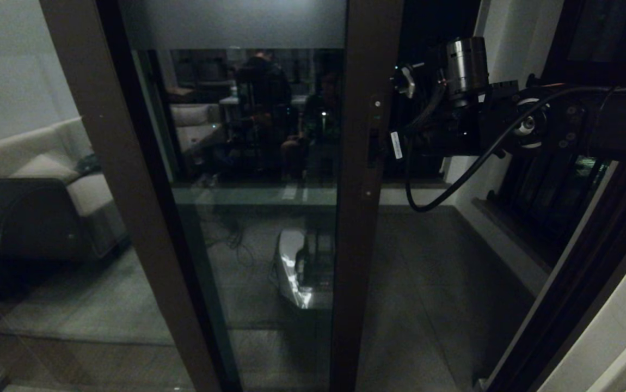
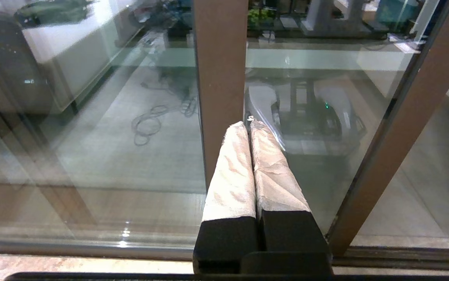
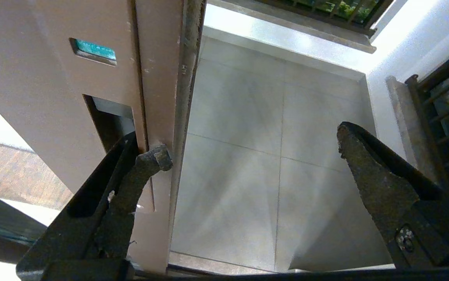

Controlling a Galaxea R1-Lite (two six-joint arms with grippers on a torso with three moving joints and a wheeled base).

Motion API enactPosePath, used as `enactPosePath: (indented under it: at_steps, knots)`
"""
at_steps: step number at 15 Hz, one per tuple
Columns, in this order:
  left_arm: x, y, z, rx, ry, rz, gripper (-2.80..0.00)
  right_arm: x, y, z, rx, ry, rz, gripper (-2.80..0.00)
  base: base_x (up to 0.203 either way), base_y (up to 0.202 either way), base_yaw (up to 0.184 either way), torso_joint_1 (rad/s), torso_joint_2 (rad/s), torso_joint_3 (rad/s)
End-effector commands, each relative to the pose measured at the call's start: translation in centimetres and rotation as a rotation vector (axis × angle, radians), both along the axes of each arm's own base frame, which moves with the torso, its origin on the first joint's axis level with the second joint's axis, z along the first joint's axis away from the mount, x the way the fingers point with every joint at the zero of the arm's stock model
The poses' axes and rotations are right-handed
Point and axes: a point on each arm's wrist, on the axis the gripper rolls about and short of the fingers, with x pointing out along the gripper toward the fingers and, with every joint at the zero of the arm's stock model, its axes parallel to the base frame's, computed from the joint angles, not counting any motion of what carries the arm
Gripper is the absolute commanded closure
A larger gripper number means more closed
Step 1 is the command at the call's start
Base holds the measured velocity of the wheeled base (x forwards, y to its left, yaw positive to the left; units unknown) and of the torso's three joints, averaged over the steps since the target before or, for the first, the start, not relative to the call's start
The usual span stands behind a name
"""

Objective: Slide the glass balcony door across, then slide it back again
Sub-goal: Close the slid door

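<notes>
1. The right arm (image 1: 590, 122) reaches in level from the right at about handle height, its wrist and cabling bunched just beside the door's brown stile.
2. The right gripper (image 3: 253, 144) has its fingers spread wide apart. One fingertip (image 3: 156, 158) sits against the edge of the stile, right by the dark recessed handle (image 3: 111, 123); the other finger (image 3: 365, 164) hangs free over the pale tiled balcony floor (image 3: 248, 168), touching nothing.
3. Nothing is clamped between those fingers; the one finger only hooks or presses at the stile's edge, and I cannot tell how firmly.
4. The glass balcony door (image 1: 261, 207) stands in front of the robot, a little left of centre in the head view, its right-hand stile (image 1: 364, 218) upright with the handle slot partway up. To the right of that stile the doorway lies open onto the balcony.
5. A greyish frosted band (image 1: 237, 24) runs across the top of the pane, and the glass mirrors the room behind.
6. The left gripper (image 2: 250, 125) is low down near the bottom track (image 2: 91, 246), pointing at the glass and a brown upright, its cloth-wrapped fingers (image 2: 232, 175) pressed together with nothing between them.
7. A black-barred window (image 1: 552, 185) lines the balcony's right side.
</notes>
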Motion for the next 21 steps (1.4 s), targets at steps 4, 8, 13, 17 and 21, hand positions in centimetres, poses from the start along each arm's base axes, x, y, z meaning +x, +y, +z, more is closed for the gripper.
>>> enactPosePath:
  at_steps: [4, 8, 13, 17, 21]
  knots:
    - [0.0, 0.0, 0.0, 0.0, 0.001, 0.0, 0.0, 0.5, -1.2, -0.1, -0.016, 0.003, -0.034, -2.8, 0.0, 0.0, 0.0, 0.0, 0.0, 0.0]
    - [0.0, 0.0, 0.0, 0.0, 0.001, 0.0, 0.0, 0.6, -1.8, 0.0, -0.027, 0.002, -0.045, -2.8, 0.0, 0.0, 0.0, 0.0, 0.0, 0.0]
    - [0.0, 0.0, 0.0, 0.0, 0.001, 0.0, 0.0, 0.1, -2.5, 0.2, -0.044, 0.004, -0.063, -2.8, 0.0, 0.0, 0.0, 0.0, 0.0, 0.0]
    - [0.0, 0.0, 0.0, 0.0, 0.001, 0.0, 0.0, 0.3, -3.5, 0.3, -0.067, 0.005, -0.102, -2.8, 0.0, 0.0, 0.0, 0.0, 0.0, 0.0]
    - [0.0, 0.0, 0.0, 0.0, 0.001, 0.0, 0.0, 0.6, -4.7, 0.2, -0.083, 0.007, -0.127, -2.8, 0.0, 0.0, 0.0, 0.0, 0.0, 0.0]
